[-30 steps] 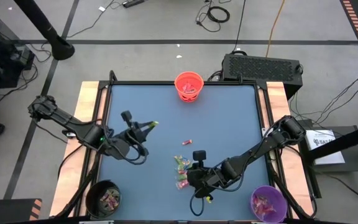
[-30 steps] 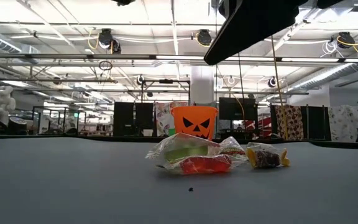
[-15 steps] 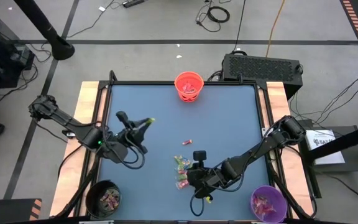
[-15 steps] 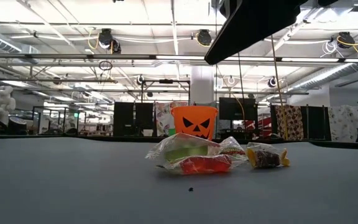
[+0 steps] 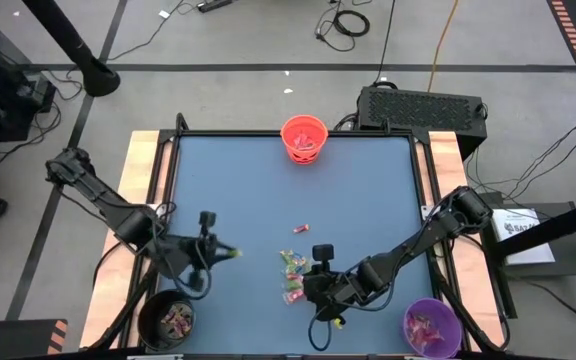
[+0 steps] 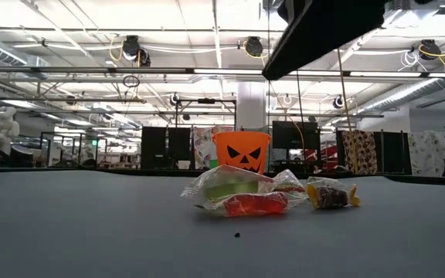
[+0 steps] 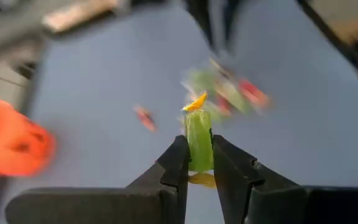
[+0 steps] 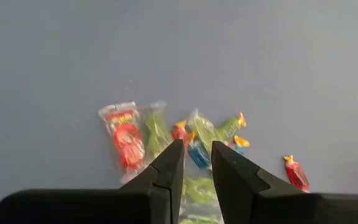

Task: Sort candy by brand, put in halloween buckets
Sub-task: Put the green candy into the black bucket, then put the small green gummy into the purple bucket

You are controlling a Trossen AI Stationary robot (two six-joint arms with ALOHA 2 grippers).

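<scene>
Desk [image 5: 368, 190]: I see wide bare blue surface across the middle and far half; raised wooden edges run down both sides, so I judge sweeps should stay inboard of them.
Orange bucket [image 5: 304, 139]: at the far edge, centre, candy already inside.
Black bucket [image 5: 167, 319]: near-left corner, holding candy, just below my left arm.
Purple bucket [image 5: 431, 327]: near-right corner, also part filled.
Pile [image 5: 292, 272]: the loose candy lies near the middle of the desk, toward the near side; clear-wrapped green and red pieces overlap, with one red piece [image 5: 301, 230] apart on the far side.
Left gripper [image 7: 199, 167]: fingers pinch a green candy [image 7: 198, 139] across its middle, orange twist end poking out; it sits over the desk between the pile and the black bucket.
Right gripper [image 8: 196, 165]: hovering right over the pile, fingers slightly parted with nothing between them.
Handling: I judge these nearly weightless, soft and crinkly, with slick wrappers; a pinch across the body should hold better than a twist end.
Room: little between pile pieces, so I expect neighbours to drag along; the black bucket's rim is the nearest thing to clear.
</scene>
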